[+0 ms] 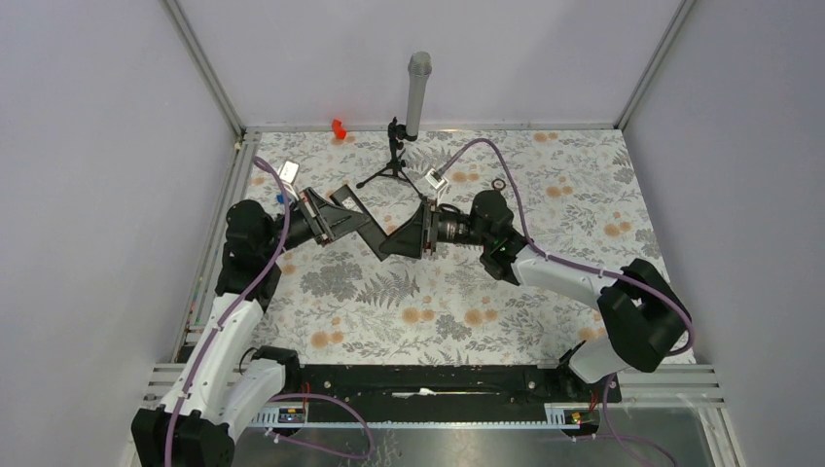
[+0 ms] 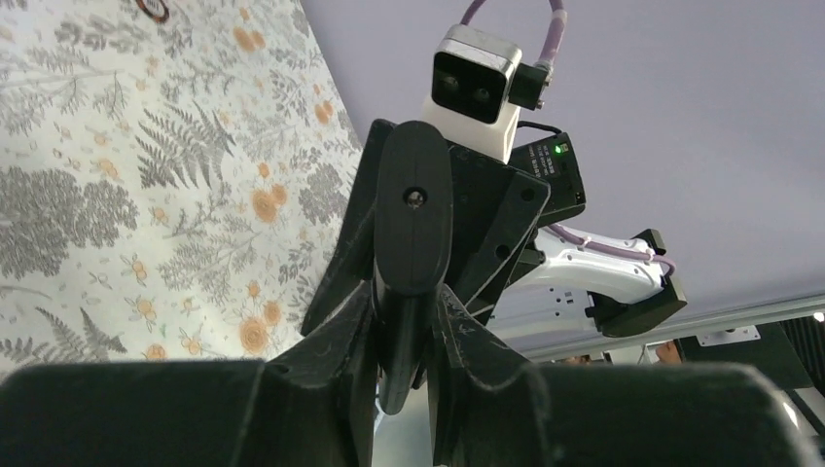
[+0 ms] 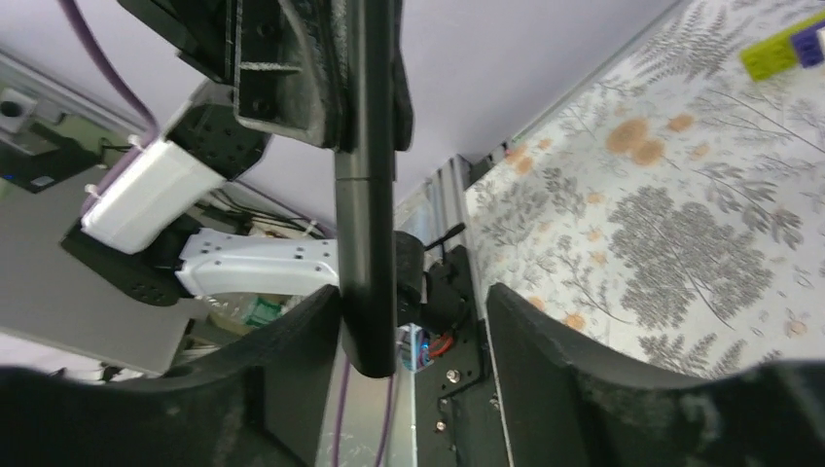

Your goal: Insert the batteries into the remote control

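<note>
The remote control (image 2: 413, 209) is a slim black bar standing up between my left gripper's (image 2: 413, 331) fingers, which are shut on its middle. In the right wrist view the same bar (image 3: 368, 195) hangs down from the left gripper and lies against one finger (image 3: 292, 336) of my right gripper (image 3: 418, 341). That gripper is open, with a wide gap to its other finger (image 3: 555, 341). In the top view both grippers, left (image 1: 355, 226) and right (image 1: 399, 238), meet tip to tip above the table's middle. No batteries show in any view.
A grey microphone (image 1: 418, 88) on a black tripod stand (image 1: 393, 167) stands at the back centre. A small red object (image 1: 339, 127) lies by the back wall. A white piece (image 1: 289, 171) sits on my left wrist. Yellow-green and purple blocks (image 3: 778, 47) lie on the floral cloth.
</note>
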### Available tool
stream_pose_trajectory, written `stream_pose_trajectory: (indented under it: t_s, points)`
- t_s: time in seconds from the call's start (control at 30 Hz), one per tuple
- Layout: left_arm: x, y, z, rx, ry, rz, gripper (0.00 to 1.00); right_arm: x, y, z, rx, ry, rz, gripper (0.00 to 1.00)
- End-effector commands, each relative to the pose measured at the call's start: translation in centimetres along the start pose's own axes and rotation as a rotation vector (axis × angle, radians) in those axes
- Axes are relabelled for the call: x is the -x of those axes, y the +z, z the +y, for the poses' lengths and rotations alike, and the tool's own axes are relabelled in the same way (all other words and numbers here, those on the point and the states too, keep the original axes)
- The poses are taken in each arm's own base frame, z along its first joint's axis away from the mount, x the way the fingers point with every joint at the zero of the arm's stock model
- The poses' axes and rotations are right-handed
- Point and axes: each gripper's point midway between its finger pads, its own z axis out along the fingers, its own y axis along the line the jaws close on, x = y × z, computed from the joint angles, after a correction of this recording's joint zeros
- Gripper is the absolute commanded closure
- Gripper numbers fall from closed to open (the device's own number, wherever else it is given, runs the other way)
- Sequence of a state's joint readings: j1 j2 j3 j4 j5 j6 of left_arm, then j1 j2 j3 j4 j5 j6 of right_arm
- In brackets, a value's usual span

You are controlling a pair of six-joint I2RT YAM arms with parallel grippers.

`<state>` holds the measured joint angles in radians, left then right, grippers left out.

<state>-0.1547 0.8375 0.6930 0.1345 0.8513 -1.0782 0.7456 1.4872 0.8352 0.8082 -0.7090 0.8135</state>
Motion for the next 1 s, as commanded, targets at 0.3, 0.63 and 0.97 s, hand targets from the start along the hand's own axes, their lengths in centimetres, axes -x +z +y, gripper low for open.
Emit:
stream_pose_trajectory:
  t_s: [0.3,0.63,0.97]
  points:
    - [-2.0,-1.0,-5.5,-0.227,0.093,0.098,1.0,2.5,3.5,0.1,0.126,0.126,-0.017,0.65]
    - [-1.6,-0.8,-4.4,-0.143,0.171,0.066,1.0,3.2,3.4,1.7,0.183,0.11,-0.019,0.51]
    - [-0.4,-1.3,-5.2,-0.118,0.239,0.039,1.0,1.4,0.1,5.8,0.32,-0.057,0.05,0.16]
